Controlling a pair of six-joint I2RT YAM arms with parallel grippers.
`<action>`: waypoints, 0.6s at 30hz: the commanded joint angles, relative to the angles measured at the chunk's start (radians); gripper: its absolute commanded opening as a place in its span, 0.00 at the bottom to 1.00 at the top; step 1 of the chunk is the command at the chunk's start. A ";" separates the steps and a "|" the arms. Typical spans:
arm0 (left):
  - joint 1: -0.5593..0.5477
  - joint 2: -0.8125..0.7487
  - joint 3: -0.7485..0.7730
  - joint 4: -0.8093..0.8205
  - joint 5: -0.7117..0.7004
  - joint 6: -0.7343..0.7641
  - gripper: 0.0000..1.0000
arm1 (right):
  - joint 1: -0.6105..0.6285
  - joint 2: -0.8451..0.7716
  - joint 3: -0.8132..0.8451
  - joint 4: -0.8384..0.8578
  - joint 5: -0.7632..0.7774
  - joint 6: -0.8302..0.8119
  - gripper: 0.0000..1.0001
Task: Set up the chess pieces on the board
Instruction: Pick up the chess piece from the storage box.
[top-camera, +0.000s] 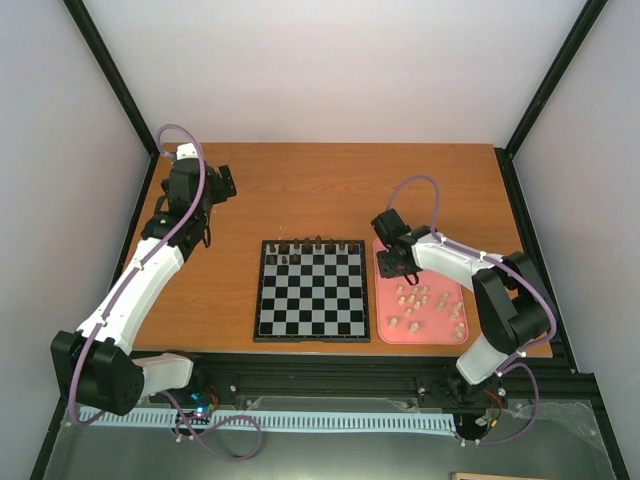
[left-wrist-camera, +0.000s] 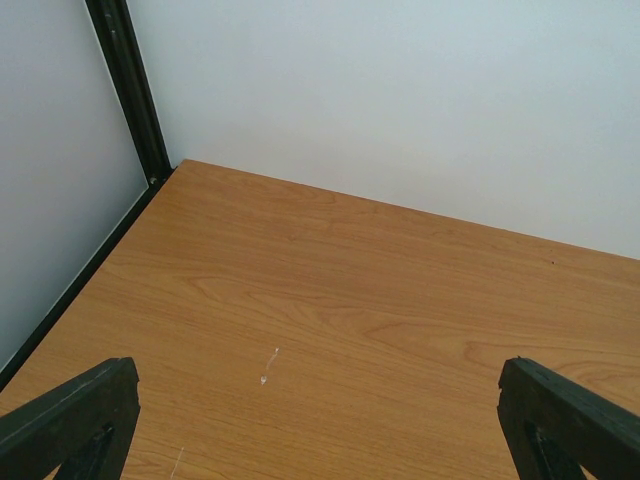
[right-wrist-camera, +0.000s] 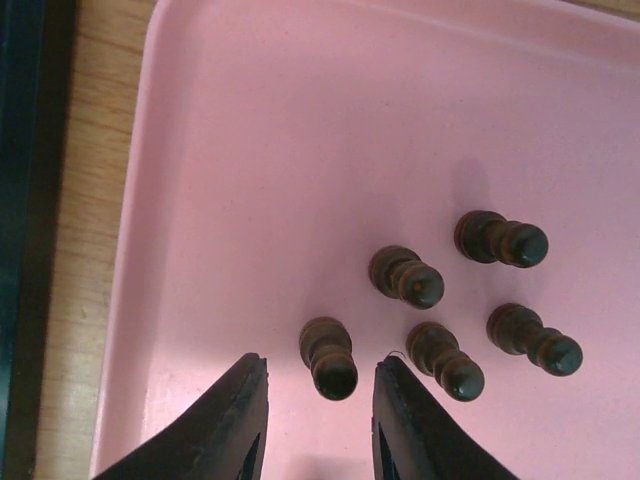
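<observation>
On pink tray (right-wrist-camera: 250, 120), five dark chess pieces (right-wrist-camera: 408, 277)

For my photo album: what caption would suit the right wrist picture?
The right gripper straddles one of five dark pawns on a pink tray.

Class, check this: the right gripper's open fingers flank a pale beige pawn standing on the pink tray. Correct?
Not quite. The pawn between the right gripper's fingers is dark brown, not pale beige; the right wrist view shows it. The rest holds: open fingers either side, pawn standing on the pink tray.
</observation>
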 joint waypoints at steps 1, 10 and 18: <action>-0.003 0.006 0.018 0.020 0.004 0.001 1.00 | -0.017 0.016 -0.005 0.030 -0.005 0.005 0.29; -0.003 0.006 0.020 0.018 0.003 0.001 1.00 | -0.031 0.035 -0.011 0.044 -0.021 -0.006 0.24; -0.003 0.004 0.020 0.016 0.001 0.001 1.00 | -0.035 0.029 -0.008 0.046 -0.032 -0.006 0.13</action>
